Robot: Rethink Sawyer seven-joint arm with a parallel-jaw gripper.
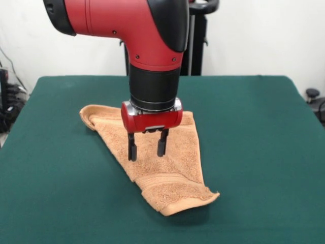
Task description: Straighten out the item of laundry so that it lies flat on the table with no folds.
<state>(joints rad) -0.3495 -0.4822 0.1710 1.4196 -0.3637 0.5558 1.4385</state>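
The orange-tan terry towel (167, 168) lies on the dark green table (254, 152) near its middle, in a roughly triangular shape. Its wide end is at the far side and its hemmed end with a woven band points toward the near right. The far left corner is rolled over, and the near hem curls up a little. My gripper (147, 147) hangs straight down from the red arm over the towel's middle. Its two black fingers are apart with towel showing between them, and the tips are several centimetres above the cloth. It holds nothing.
The robot's black pedestal (198, 46) stands behind the table's far edge. Cables and dark equipment (7, 101) sit off the table's left side, and a small black object (312, 94) off its right side.
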